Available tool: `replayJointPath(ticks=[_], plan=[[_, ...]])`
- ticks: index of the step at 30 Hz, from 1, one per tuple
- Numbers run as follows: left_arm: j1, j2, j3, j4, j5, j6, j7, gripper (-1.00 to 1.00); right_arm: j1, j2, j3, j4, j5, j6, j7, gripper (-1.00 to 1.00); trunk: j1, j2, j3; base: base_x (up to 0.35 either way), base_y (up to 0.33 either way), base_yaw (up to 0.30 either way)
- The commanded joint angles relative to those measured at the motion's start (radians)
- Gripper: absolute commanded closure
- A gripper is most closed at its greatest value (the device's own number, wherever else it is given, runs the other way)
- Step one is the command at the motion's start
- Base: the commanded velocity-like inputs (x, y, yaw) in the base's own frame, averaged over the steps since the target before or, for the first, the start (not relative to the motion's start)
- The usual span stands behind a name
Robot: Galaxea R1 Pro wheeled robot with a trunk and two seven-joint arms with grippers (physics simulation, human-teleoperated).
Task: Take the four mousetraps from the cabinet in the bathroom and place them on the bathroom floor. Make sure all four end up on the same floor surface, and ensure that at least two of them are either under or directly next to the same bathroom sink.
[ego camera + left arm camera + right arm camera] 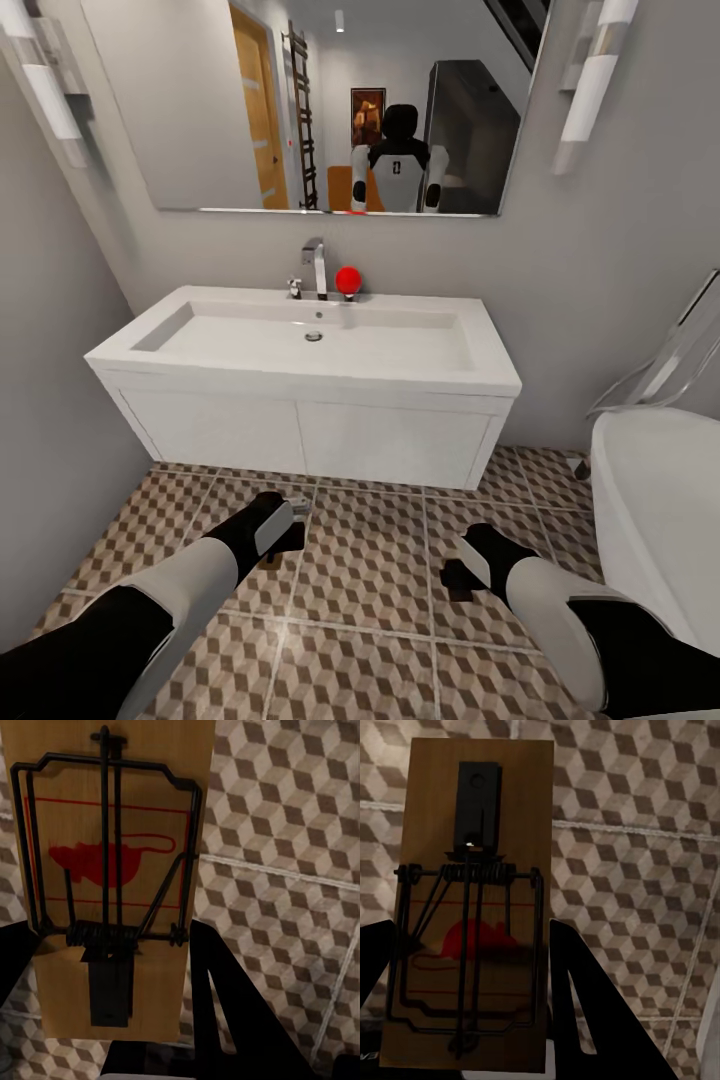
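We stand before the sink (310, 345), the bathroom floor (370, 600) spread under both hands. Our left hand (112, 982) grips one mousetrap (112, 870) between its fingers, above the tiles; our right hand (472, 997) grips a second mousetrap (472, 907) likewise. Neither is set down yet. We judge two are fetched; the rest remain.

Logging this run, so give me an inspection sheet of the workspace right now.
Surface: cube-patterned bathroom floor.
Job's things: one mousetrap between the left end effector's fingers; another mousetrap between the right's, both above the tiles. Sink straight ahead.
Clutter: red ball by the tap.
Grippers: left end effector and right end effector each shut on a trap.
Cables: nothing seen.
Surroundings: mirror, bathtub.
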Motion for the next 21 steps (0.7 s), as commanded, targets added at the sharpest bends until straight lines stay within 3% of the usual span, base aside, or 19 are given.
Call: replayJointPath(ticks=[1,21], plan=[[0.000,0.000,0.000,0.000,-0.003,0.001,-0.001,1.00,0.000,0.000,0.000,0.000,-0.003,0.000,0.000,1.00,0.000,0.000,0.000,0.000,0.000,0.002],[0.000,-0.004,0.002,-0.005,-0.002,0.004,0.003,1.00,0.000,-0.001,-0.001,0.000,-0.003,-0.057,0.000,1.00,0.077,-0.140,-0.063,0.000,0.000,0.000]])
